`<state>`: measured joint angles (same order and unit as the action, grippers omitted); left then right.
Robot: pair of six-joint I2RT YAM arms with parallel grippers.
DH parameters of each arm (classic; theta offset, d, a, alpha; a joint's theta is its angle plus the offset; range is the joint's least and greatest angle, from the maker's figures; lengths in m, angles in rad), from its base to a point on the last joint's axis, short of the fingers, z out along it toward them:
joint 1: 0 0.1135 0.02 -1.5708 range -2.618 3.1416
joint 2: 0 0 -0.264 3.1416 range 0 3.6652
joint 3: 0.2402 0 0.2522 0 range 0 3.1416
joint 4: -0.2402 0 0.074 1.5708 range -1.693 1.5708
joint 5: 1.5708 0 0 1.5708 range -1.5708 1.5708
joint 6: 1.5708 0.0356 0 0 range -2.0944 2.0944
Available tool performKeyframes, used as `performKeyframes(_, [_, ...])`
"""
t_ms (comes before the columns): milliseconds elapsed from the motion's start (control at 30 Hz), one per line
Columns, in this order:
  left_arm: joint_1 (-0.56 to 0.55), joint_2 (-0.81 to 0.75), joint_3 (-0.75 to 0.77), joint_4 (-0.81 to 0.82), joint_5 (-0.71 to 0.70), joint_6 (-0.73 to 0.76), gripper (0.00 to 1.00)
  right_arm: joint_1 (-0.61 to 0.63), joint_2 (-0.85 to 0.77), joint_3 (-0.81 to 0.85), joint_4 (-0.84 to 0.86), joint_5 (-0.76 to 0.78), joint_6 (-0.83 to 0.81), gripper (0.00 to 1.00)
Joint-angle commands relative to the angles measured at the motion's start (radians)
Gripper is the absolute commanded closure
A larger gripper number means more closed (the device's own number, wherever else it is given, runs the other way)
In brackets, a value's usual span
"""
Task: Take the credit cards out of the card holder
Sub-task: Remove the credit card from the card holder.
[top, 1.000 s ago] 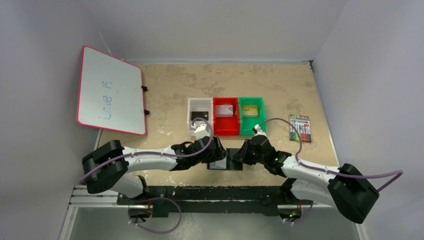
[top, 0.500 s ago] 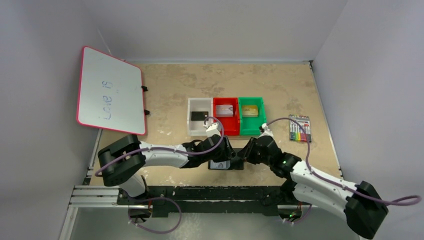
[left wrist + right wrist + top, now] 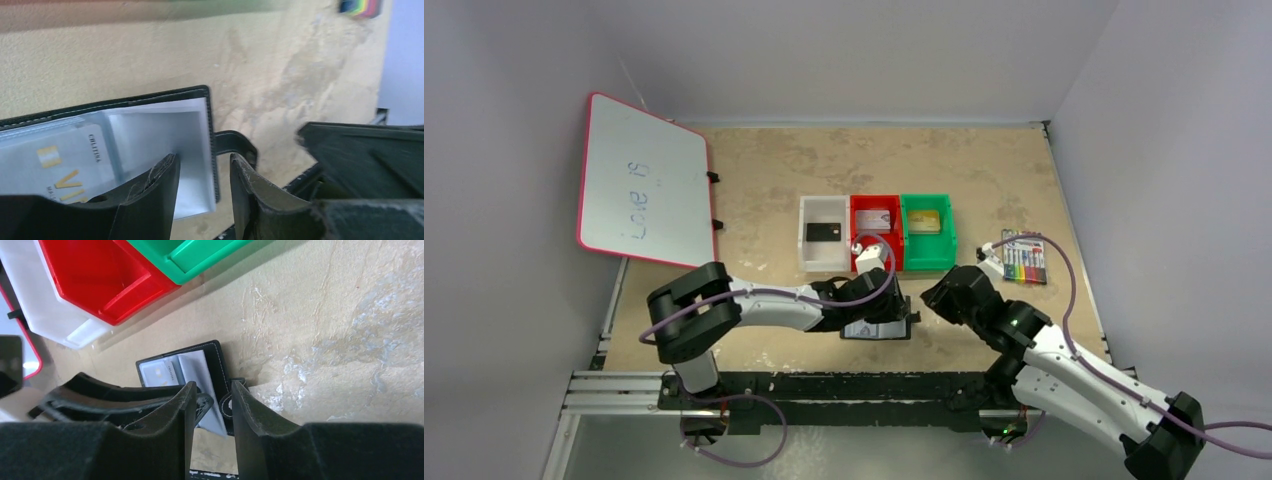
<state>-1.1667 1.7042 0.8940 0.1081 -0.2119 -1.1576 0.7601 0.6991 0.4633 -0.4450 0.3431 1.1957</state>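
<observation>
The black card holder [image 3: 871, 330] lies open near the table's front edge. Its grey-blue inner face [image 3: 155, 130] and a pale card with gold letters [image 3: 60, 160] in a clear sleeve show in the left wrist view. My left gripper [image 3: 204, 159] is open and straddles the holder's right edge, one finger over the inner face, the other beside the strap tab [image 3: 235, 141]. My right gripper [image 3: 213, 387] is open and empty, held off to the holder's right [image 3: 197, 367]. A black card [image 3: 823, 232], a silver card [image 3: 874, 218] and a gold card [image 3: 924, 221] each lie in a bin.
White bin [image 3: 803, 240], red bin [image 3: 876, 199] and green bin [image 3: 927, 198] stand in a row just behind the holder. A pack of coloured markers [image 3: 1024, 257] lies at the right. A red-framed whiteboard [image 3: 639, 185] leans at the far left.
My right gripper has drawn back to the right, off the holder, its jaws widening. My left gripper slid right across the holder to its right edge, its jaws narrowing.
</observation>
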Motion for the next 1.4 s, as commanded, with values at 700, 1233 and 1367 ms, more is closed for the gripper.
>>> performKeyframes(700, [-0.053,-0.160,0.000,-0.206,-0.233,0.022,0.59,0.002,0.005,-0.031,0.251,-0.206,-0.193,0.56])
performKeyframes(1233, [-0.036,-0.352,-0.124,-0.338,-0.418,-0.049,0.53,0.002,0.060,-0.069,0.515,-0.441,-0.262,0.59])
performKeyframes(1367, [-0.036,-0.366,-0.131,-0.396,-0.452,-0.091,0.54,0.002,0.123,-0.055,0.609,-0.492,-0.301,0.59])
